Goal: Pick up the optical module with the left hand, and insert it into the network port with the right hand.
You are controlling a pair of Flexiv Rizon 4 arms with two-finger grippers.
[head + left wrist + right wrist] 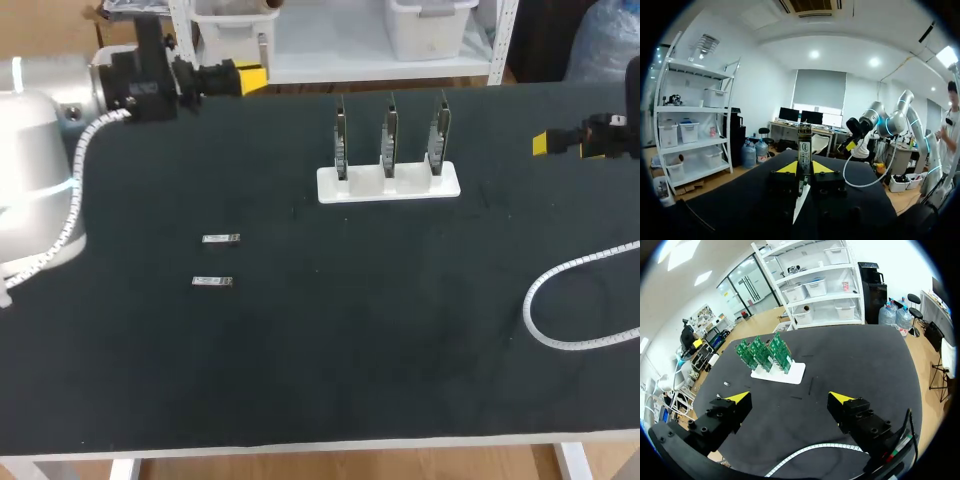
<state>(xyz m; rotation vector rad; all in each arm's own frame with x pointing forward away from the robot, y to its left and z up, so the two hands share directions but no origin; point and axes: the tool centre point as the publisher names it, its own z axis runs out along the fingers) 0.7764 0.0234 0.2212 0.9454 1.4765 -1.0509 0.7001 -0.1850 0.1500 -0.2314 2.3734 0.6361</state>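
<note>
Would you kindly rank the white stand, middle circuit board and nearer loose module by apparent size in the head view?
1. white stand
2. middle circuit board, seen edge-on, so apparent only
3. nearer loose module, clearly smallest

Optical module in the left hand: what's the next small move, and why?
Probably carry the left hand toward the middle of the table for a handover: it is shut on the optical module, while the right hand is open, empty and far across it.
</note>
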